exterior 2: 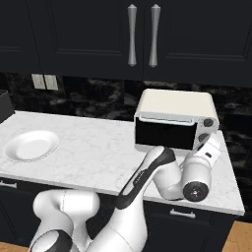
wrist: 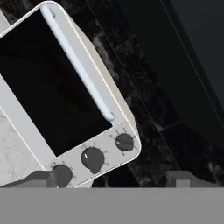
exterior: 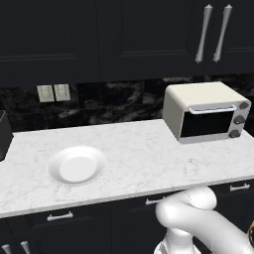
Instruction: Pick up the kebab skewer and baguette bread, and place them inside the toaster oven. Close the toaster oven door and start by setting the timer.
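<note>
The toaster oven (exterior: 198, 101) stands on the counter at the right, cream-white and boxy. Its door (wrist: 48, 87) is shut, the pale handle bar (wrist: 76, 65) lying across the dark glass. Three dark knobs (wrist: 92, 158) run down its right side. My gripper (wrist: 113, 181) hovers open just in front of the knob panel, with nothing between the fingers. One fingertip (wrist: 41, 178) sits close to the lowest knob (wrist: 62, 174). In the right base view my hand (exterior 2: 209, 150) is by the oven's right front corner. The kebab skewer and baguette bread are out of view; the dark glass hides the oven's inside.
An empty white plate (exterior: 77, 165) lies on the marble counter (exterior: 144, 154) at the left. A dark slot toaster (exterior: 4, 134) stands at the far left edge. Black cabinets (exterior: 124, 34) hang above, and drawers run below the counter's front edge.
</note>
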